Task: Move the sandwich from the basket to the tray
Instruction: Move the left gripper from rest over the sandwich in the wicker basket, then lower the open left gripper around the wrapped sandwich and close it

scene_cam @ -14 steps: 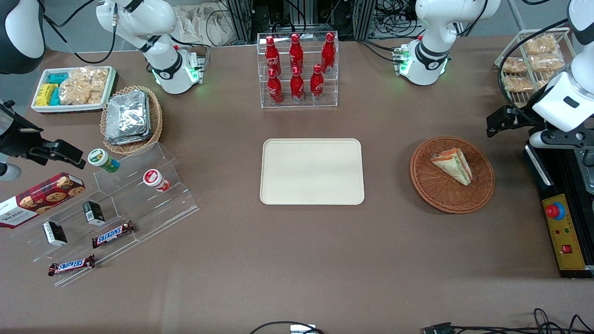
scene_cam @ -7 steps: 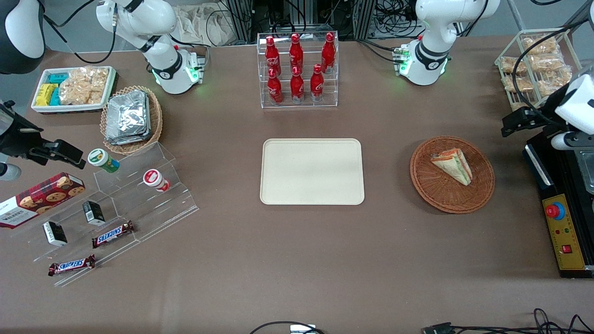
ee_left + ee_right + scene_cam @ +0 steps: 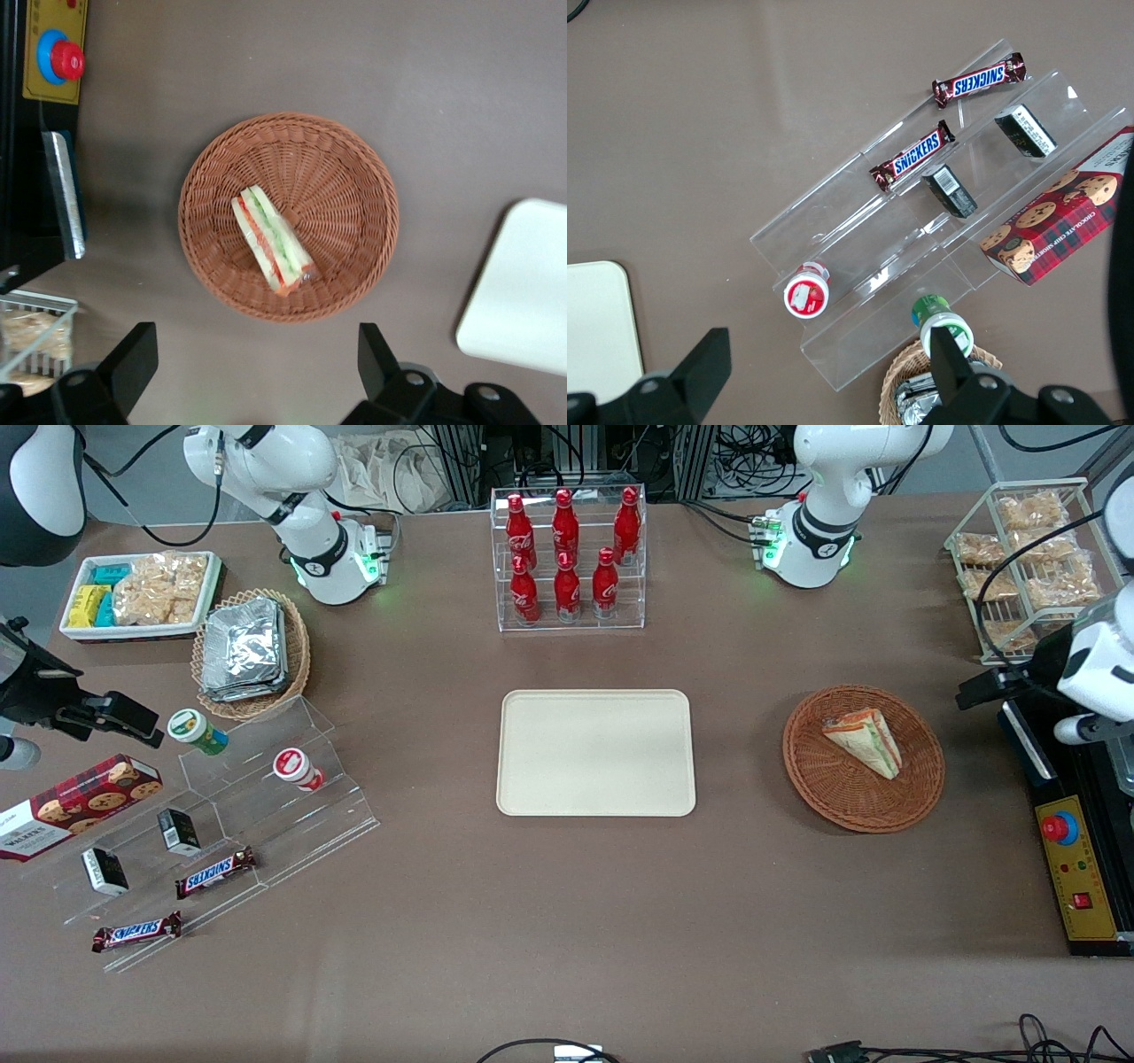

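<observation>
Front view: sandwich (image 3: pixel 864 740) lies in basket (image 3: pixel 828 788), toward working arm's end of table (image 3: pixel 567 921). Tray (image 3: pixel 595 752) at mid-table, well apart from basket. Gripper (image 3: pixel 979 689) hangs near basket's edge.

Left wrist view: gripper (image 3: pixel 257 359) fingers (image 3: pixel 133 352) spread wide, holding nothing, above basket (image 3: pixel 354 186) w/ sandwich (image 3: pixel 271 239).

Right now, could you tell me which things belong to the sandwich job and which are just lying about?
Job: sandwich in the reddish-brown basket; empty tray; open gripper, above the basket's edge.

Lying about: cola bottles, foil packages, Snickers bars, cookie box.
</observation>
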Controlling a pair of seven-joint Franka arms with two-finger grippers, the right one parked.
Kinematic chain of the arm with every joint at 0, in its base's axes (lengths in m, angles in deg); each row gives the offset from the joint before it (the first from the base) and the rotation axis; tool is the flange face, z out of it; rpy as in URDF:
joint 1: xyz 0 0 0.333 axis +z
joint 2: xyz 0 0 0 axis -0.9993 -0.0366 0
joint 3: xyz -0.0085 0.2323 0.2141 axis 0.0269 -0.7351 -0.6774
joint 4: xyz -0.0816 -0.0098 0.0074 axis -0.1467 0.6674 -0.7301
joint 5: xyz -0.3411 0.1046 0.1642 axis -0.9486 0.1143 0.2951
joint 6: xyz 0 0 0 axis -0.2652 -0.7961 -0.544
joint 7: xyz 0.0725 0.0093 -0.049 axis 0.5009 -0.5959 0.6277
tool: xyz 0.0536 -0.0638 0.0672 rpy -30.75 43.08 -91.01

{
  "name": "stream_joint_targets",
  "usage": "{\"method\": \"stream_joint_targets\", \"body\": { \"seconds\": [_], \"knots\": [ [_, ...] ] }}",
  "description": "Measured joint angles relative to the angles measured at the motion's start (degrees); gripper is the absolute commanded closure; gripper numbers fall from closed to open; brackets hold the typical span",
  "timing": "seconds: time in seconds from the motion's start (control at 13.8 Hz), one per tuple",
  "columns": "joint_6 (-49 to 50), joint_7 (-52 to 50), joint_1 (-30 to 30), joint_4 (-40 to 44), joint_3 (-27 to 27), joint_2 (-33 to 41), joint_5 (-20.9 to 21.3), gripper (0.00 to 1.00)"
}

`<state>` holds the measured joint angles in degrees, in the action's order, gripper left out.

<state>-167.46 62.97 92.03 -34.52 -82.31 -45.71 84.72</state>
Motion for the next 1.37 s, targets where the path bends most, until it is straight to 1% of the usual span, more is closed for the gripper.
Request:
{"method": "stream_joint_targets", "body": {
  "seconds": [0.29,0.43,0.72,1.37],
  "knots": [
    [-11.47,-7.82,-0.02,-12.68,0.17,3.40,0.00,0.00],
    [-15.91,-11.30,-0.02,-17.62,0.22,4.29,0.00,0.00],
    [-20.54,-15.91,-0.03,-22.46,0.36,4.49,0.00,0.00],
    [-37.69,-21.38,-0.04,-36.39,0.38,4.50,0.00,0.00]
  ]
}}
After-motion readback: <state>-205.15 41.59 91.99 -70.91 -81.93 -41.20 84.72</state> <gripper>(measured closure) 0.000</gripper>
